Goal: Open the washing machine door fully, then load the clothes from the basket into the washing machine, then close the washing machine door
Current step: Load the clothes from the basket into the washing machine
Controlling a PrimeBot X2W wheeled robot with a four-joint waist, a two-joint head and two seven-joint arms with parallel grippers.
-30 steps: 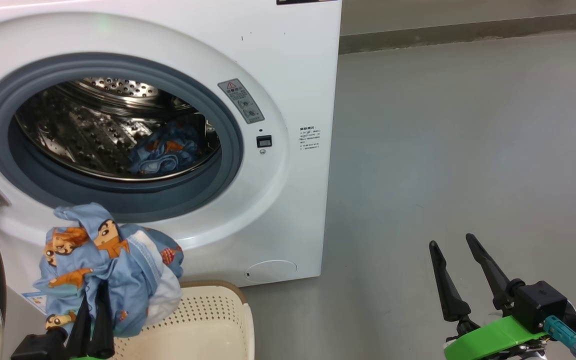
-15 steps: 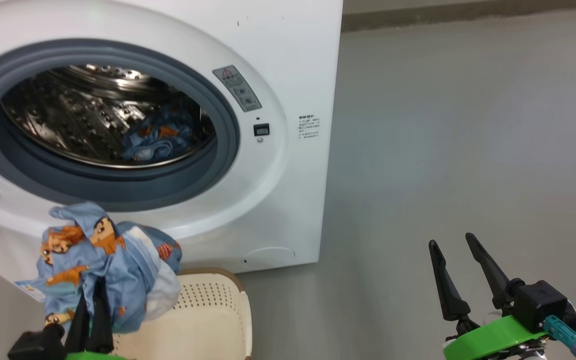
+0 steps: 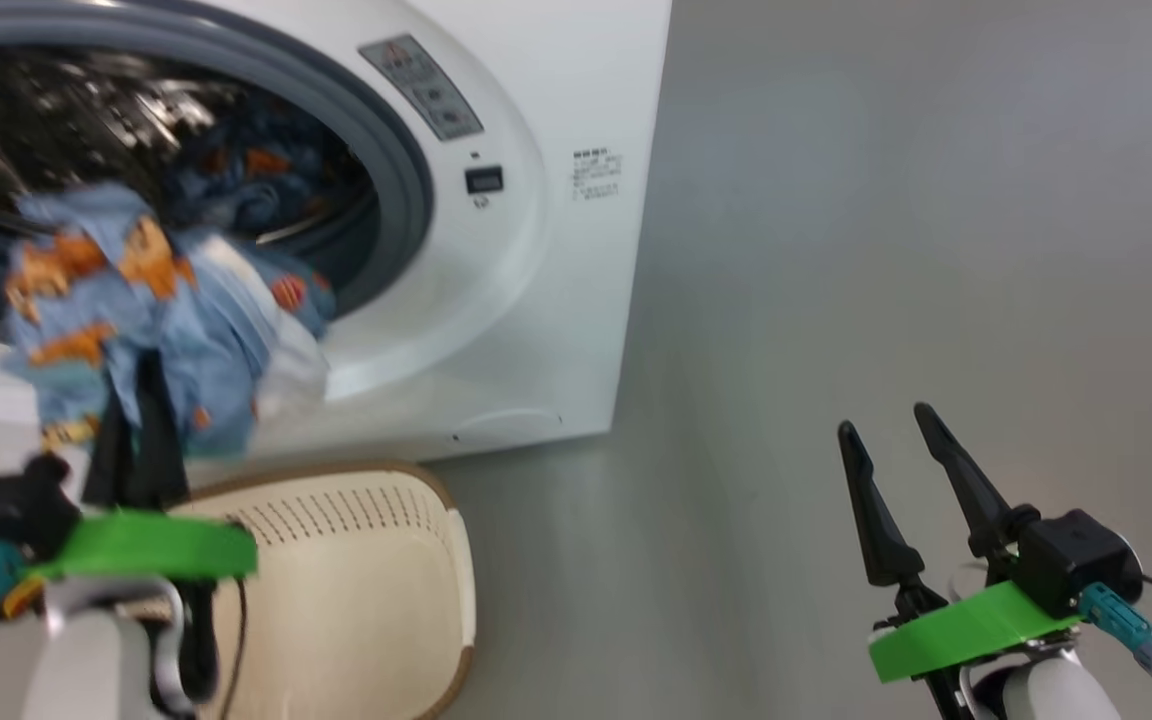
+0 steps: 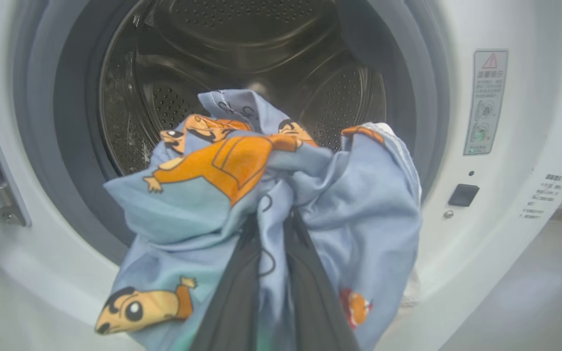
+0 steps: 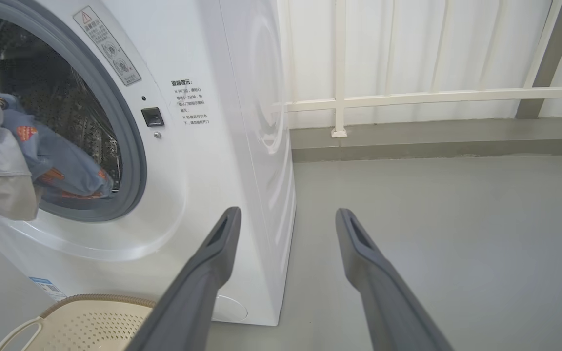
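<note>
Clutching a bunched light blue fabric garment (image 3: 156,300) printed with orange cartoon figures, the left claw (image 3: 136,385) is clenched on the cloth in the head view. It holds the bundle up in front of the lower rim of the round opening of the big white front-loading washing machine (image 3: 536,300). Below the bundle, the small cream perforated plastic basket (image 3: 451,560) with a brown rim stands on the grey floor (image 3: 886,200), just beside the machine's front. A second blue garment (image 3: 236,180) of the same print lies inside the steel drum (image 3: 16,100), blurred. At the lower right, the right claw (image 3: 886,422) is released, its 2 dark fingers spread with nothing between them, well apart from the machine.

In the left wrist view, the 2 fingers (image 4: 232,302) pinch together into the folds of cloth, facing the perforated drum ringed by its grey rubber gasket (image 4: 37,122). A grey warning sticker (image 4: 486,102) and a small black latch slot (image 4: 463,195) sit on the white front to the right.

In the right wrist view, the spread fingers point over bare floor. The machine stands at the left with the held garment before its opening, the basket is at the bottom left, and a white railing (image 5: 339,68) runs behind.
</note>
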